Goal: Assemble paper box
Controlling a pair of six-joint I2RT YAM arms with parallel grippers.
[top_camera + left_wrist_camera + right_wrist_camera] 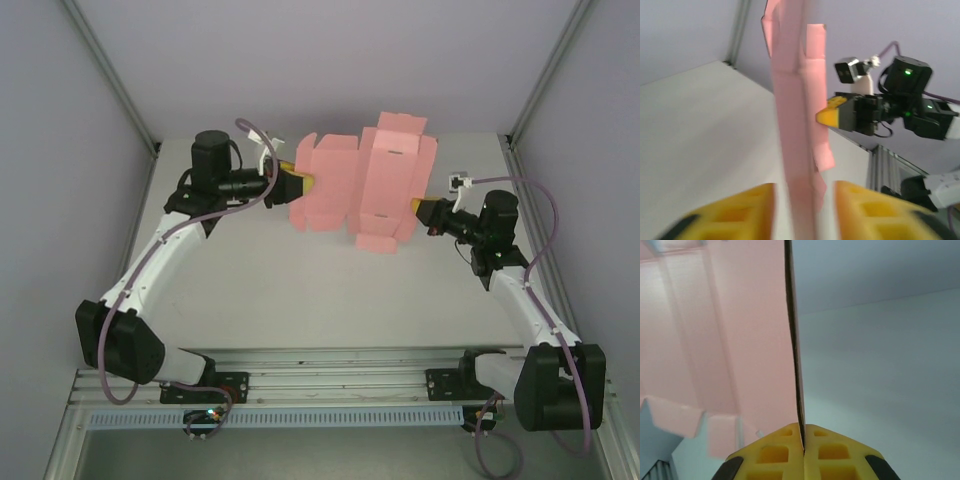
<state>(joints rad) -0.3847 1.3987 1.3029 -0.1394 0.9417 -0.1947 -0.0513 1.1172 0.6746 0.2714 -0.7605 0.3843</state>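
Holding arm: right gripper [422,210], judged to be the only support of the paper box [360,185].
Top view, box location: a flat die-cut sheet with its flaps unfolded, raised clear of the table [330,300] in the upper centre of the frame.
Top view, long axis: left to right across the frame, with one end at each claw.
Top view, left gripper [297,181]: at the sheet's left edge; this view does not show whether it touches.
Top view, right gripper: at the lower right edge of the sheet.
Left wrist view, claw state: left gripper [804,215] is parted, with its yellow fingers [735,215] at bottom left and bottom right.
Left wrist view, box: paper box [795,125] is seen edge-on, rising from bottom centre to the top of the frame. It passes between the fingers with a gap on each side, so it is straddled, not pinched.
Left wrist view, far claw: right gripper [826,116] is at centre right, its yellow tip against the sheet's far edge.
Right wrist view, claw state: right gripper [802,450] at bottom centre has its fingers pressed together on the sheet's edge.
Right wrist view, box: paper box [715,340] spreads up and to the left of the claw, showing creased panels and small flaps.
Governing relation: the sheet lies directly ahead of both claws, its length spanning the gap between them. Neither arm is clearly nearer.
Next move, judgement: the left claw must close on or reposition along its edge before any panel can be folded.
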